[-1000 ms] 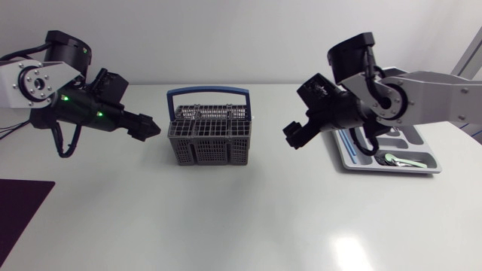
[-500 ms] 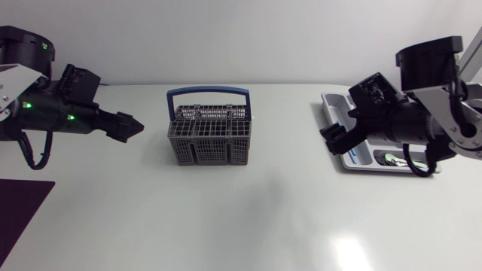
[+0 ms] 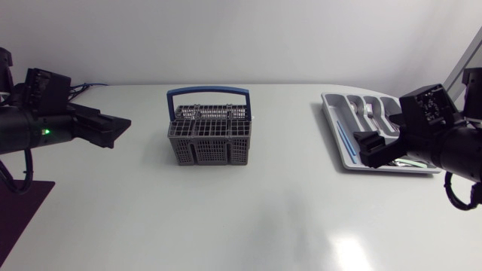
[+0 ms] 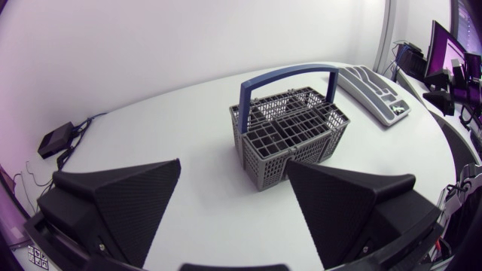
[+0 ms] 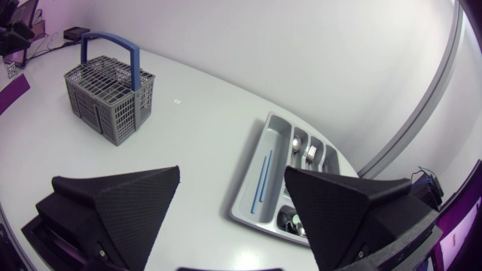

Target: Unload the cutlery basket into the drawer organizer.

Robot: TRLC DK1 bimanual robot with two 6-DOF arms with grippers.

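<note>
A grey cutlery basket (image 3: 208, 138) with a blue handle stands at the table's middle; it also shows ahead of my left gripper (image 4: 233, 192) and far off as the basket (image 5: 110, 95) in the right wrist view. No cutlery shows in it. The grey drawer organizer (image 3: 343, 147) lies at the right, holding spoons, forks and two blue sticks; the organizer (image 5: 265, 181) sits ahead of my right gripper (image 5: 232, 199). My left gripper (image 3: 113, 128) hangs open well left of the basket. My right gripper (image 3: 371, 145) hangs open over the organizer's front part. Both hold nothing.
A dark mat (image 3: 19, 207) lies at the table's front left corner. A small black box (image 4: 56, 138) with a cable sits near the far table edge, behind my left gripper.
Both arms have drawn back from the basket toward their own sides. The left gripper moved left, the right gripper moved right to above the organizer. The basket has not moved.
</note>
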